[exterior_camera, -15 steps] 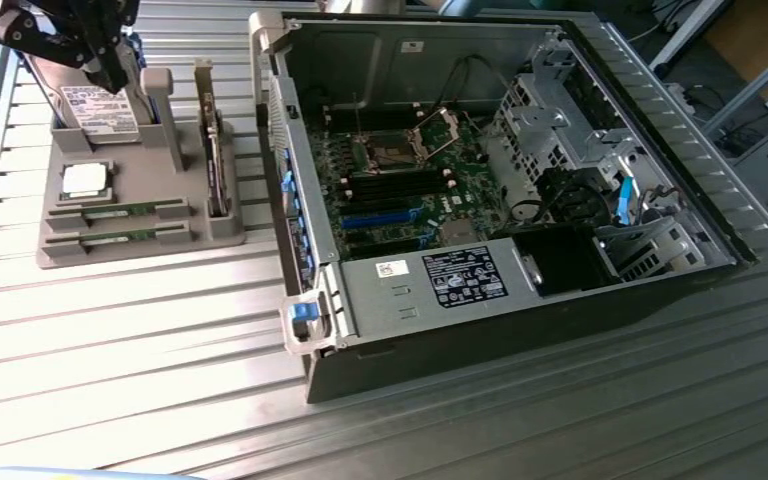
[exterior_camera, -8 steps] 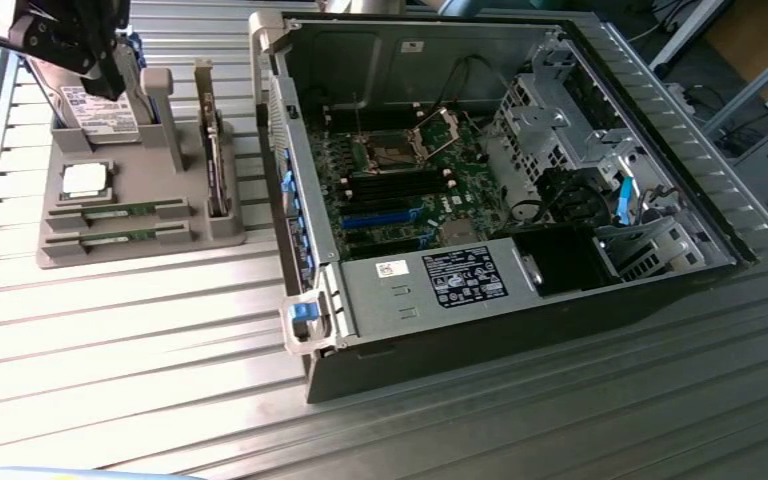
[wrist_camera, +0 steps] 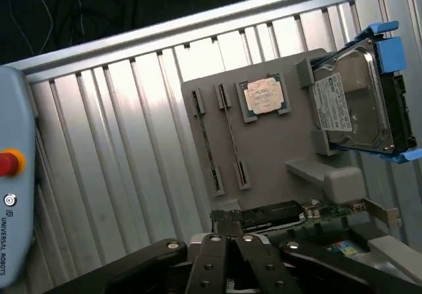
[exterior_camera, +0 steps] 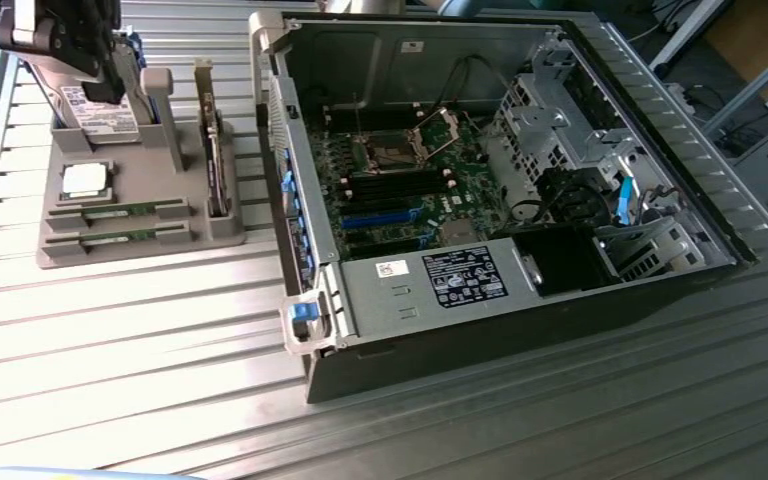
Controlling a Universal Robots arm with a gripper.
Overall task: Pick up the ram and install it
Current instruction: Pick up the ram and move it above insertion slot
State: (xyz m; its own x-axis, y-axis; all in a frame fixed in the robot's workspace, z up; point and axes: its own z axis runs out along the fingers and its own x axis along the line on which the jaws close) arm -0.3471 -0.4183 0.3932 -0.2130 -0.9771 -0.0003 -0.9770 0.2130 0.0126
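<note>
1. The gripper (wrist_camera: 227,223) hung over the grey holder (exterior_camera: 231,240), at 10 o'clock in the exterior view. Its fingers (wrist_camera: 212,258) were pressed together with nothing between them.
2. The ram (exterior_camera: 124,211) stood on edge in a slot of the holder, apart from the gripper. A second stick (exterior_camera: 124,238) stood in the next slot, just beside it toward 6 o'clock.
3. The holder also carried a square processor chip (exterior_camera: 87,180) in a recess at 12 o'clock of the ram. A hard drive (exterior_camera: 87,108) stood upright in a blue-edged bracket beyond the chip. An expansion card (exterior_camera: 211,140) stood on edge at 2 o'clock of the ram.
4. The open computer case (exterior_camera: 398,300) lay on the bench (exterior_camera: 117,360) at 3 o'clock of the holder, near it.
5. Inside the case sat the motherboard (exterior_camera: 398,170), with a labelled power supply (exterior_camera: 458,275) at its 6 o'clock and a metal drive cage (exterior_camera: 558,110) at its 2 o'clock.
</note>
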